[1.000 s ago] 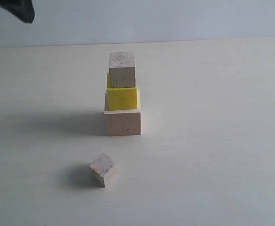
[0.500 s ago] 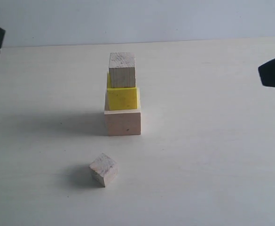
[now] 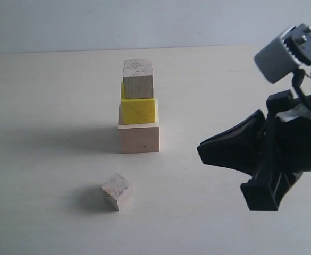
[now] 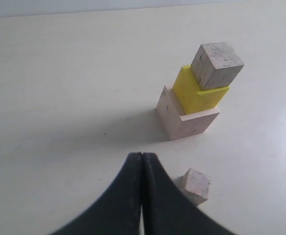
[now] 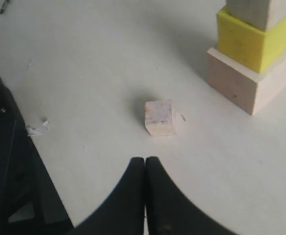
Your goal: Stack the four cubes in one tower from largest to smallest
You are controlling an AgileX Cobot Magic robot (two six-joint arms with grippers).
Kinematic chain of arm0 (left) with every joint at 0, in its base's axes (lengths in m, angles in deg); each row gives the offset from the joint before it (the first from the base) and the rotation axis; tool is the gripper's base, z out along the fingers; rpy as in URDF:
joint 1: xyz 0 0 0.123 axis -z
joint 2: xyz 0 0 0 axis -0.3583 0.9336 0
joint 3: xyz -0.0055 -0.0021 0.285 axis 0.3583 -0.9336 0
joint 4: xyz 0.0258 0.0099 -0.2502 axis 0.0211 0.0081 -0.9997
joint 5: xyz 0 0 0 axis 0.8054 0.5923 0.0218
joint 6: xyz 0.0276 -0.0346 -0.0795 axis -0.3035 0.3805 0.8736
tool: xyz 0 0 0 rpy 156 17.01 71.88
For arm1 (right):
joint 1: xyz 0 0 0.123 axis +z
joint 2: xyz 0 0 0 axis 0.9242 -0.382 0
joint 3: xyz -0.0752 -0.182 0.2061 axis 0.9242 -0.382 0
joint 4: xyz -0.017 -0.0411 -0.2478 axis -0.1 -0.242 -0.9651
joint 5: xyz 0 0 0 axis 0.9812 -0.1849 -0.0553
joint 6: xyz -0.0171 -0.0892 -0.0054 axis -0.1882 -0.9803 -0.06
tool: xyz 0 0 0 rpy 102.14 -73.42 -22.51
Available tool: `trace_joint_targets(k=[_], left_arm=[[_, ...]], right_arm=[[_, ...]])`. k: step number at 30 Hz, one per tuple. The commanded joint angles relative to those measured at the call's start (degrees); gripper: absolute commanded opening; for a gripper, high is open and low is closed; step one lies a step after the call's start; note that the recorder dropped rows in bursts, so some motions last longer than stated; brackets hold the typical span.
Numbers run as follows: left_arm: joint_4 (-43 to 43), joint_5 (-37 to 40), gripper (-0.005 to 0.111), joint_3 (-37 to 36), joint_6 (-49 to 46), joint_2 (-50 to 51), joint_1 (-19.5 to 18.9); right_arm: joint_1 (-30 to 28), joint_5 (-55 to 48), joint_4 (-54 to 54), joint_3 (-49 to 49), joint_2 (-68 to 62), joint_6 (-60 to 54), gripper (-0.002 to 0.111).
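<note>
Your right gripper (image 3: pixel 200 151): matte black, tapered | grey camera box (image 3: pixel 275 57) above right gripper, black cable | your left gripper (image 4: pixel 142 156): matte black

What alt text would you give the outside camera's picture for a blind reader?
Three cubes stand stacked on a pale table: a large wooden cube, a yellow cube on it, and a small wooden cube on top. A fourth small cube lies alone, nearer the camera. The robot's black right hand is at the right, shut and empty.
</note>
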Motion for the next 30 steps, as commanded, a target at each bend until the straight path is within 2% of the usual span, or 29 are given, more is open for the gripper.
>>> trace_joint_targets(k=[1,8,11,17,19,25,27,29,30], left_arm=[[-2.4,-0.7,0.0,-2.4,0.4,-2.2,-0.2],[-3.1,-2.3,0.0,-3.5,0.4,-2.2,-0.2],[-3.1,-4.1,0.0,-3.5,0.4,-2.2,-0.2],[-3.3,-6.6,0.0,-3.5,0.4,-2.2,-0.2],[-3.3,-6.8,0.0,-3.5,0.5,-2.2,-0.2],[-6.2,-6.4,0.0,-3.5,0.5,-2.2,-0.2],[-7.3,-6.1,0.0,-3.5,0.5,-2.2,-0.2],[-7.4,-5.7,0.0,-3.5,0.4,-2.3,-0.2],[-7.4,-5.5,0.0,-3.5,0.4,-2.3,-0.2]], right_arm=[[0.2,1.6,9.7,-1.4,-3.4,-13.3,0.0],[9.3,10.0,8.1,-1.5,-4.6,-24.8,0.0],[11.6,14.7,7.9,-1.5,-5.0,-23.3,0.0],[14.4,13.7,6.9,-1.0,-9.8,-15.6,0.0],[14.4,14.9,11.5,0.4,-11.4,-13.6,0.0],[14.4,25.5,44.3,5.3,-12.1,-11.5,0.0],[14.4,25.8,46.0,5.7,-11.1,-7.8,0.0],[14.4,24.8,46.0,5.8,-9.5,4.0,0.0],[14.4,23.4,46.0,5.8,-9.0,3.7,0.0]])
